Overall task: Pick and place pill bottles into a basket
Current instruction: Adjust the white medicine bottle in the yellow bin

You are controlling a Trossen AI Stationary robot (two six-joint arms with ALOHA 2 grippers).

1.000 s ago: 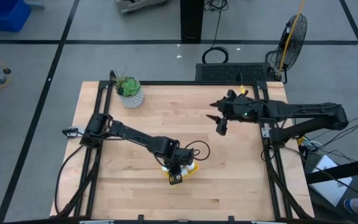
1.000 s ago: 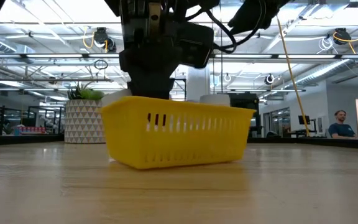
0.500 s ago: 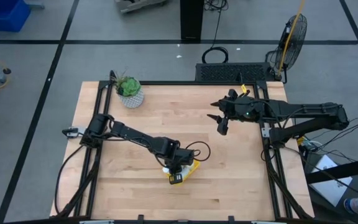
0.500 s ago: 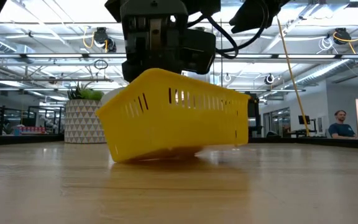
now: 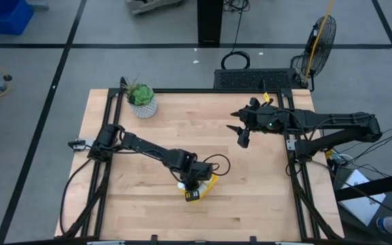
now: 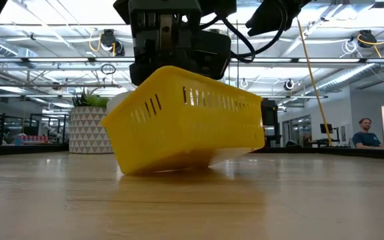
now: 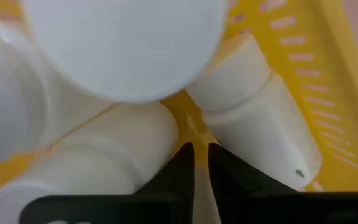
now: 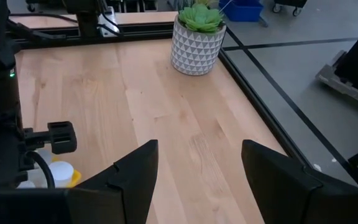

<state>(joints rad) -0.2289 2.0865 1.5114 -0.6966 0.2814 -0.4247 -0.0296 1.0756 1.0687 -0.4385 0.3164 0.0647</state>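
The yellow basket (image 5: 209,182) stands tilted near the table's front middle. In the low view the basket (image 6: 192,127) rests on its left lower edge with its right end raised. Inside lie white pill bottles: one (image 7: 260,112) beside the slatted wall (image 7: 328,81), another (image 7: 104,162) on the other side of my fingers, and a round white cap (image 7: 123,43) close to the camera. My left gripper (image 7: 196,163) reaches down into the basket between the two lying bottles, fingers almost together. My right gripper (image 5: 242,139) hangs open in the air at the far right. My left gripper comes steeply from above with its shut fingers (image 7: 182,168) wedged between two lying bottles, tips at the basket's yellow floor (image 7: 192,123). Whether they pinch anything I cannot tell. The basket sits tipped under them, one lower edge on the table.
A white patterned plant pot (image 5: 143,105) stands at the far left corner, also seen from the right wrist (image 8: 196,43). Bare wood lies between the two arms. A person (image 6: 364,133) sits in the room beyond the table.
The basket has tipped. A second ago it stood flat on the table; now its right end in the low view is raised while its left lower edge stays down. My left gripper has risen slightly; my right arm has not shifted visibly.
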